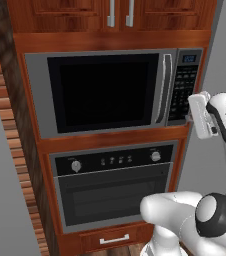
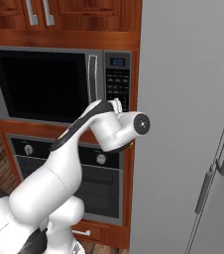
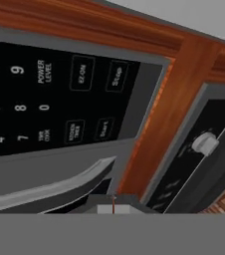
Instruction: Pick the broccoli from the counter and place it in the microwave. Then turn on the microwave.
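Shut, empty gripper (image 1: 189, 119) hovers at the microwave (image 1: 105, 92) keypad (image 1: 183, 87)'s 6 o'clock edge; press the start key (image 3: 104, 129) squarely, not neighbours.

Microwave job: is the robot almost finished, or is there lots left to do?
Nearly finished, it seems. The microwave door is closed, though its dark glass hides whether the broccoli is inside. Right now the shut gripper is just short of the bottom of the keypad, near the start button. Pressing start to turn it on looks like the last step.
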You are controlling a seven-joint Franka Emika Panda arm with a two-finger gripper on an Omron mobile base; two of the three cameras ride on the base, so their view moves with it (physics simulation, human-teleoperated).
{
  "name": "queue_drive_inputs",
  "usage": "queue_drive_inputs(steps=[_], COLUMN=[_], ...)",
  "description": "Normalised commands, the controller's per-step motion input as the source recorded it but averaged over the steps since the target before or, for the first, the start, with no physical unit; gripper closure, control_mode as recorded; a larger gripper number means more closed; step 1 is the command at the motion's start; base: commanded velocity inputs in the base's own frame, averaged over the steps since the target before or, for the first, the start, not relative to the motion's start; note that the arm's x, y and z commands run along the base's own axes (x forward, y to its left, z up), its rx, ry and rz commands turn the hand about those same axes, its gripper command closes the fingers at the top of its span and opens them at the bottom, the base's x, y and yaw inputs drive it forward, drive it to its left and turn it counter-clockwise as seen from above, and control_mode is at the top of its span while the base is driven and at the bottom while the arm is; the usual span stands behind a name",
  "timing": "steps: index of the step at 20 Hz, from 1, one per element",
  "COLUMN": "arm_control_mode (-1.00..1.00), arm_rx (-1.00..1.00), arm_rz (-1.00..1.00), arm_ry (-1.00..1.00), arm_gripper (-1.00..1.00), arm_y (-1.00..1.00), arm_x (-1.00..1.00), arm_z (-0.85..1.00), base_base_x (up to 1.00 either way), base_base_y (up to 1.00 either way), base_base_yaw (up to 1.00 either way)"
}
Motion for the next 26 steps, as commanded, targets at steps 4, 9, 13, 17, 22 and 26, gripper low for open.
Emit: queue_drive_inputs(steps=[4,9,13,17,22,26], arm_control_mode=[-1.00,-1.00,-1.00,-1.00,-1.00,-1.00], arm_rx=[0.05,0.03,0.02,0.03,0.02,0.01], arm_rz=[-0.03,-0.03,-0.03,-0.03,-0.04,-0.03], arm_ry=[0.00,0.00,0.00,0.00,0.00,0.00], arm_gripper=[1.00,1.00,1.00,1.00,1.00,1.00], arm_y=[0.00,0.00,0.00,0.01,0.06,0.07], arm_x=[0.18,0.39,0.33,0.26,0.30,0.27], arm_z=[-0.24,-0.13,-0.17,-0.19,-0.11,-0.09], base_base_x=[0.00,0.00,0.00,0.00,0.00,0.00], base_base_y=[0.00,0.00,0.00,0.00,0.00,0.00], base_base_yaw=[0.00,0.00,0.00,0.00,0.00,0.00])
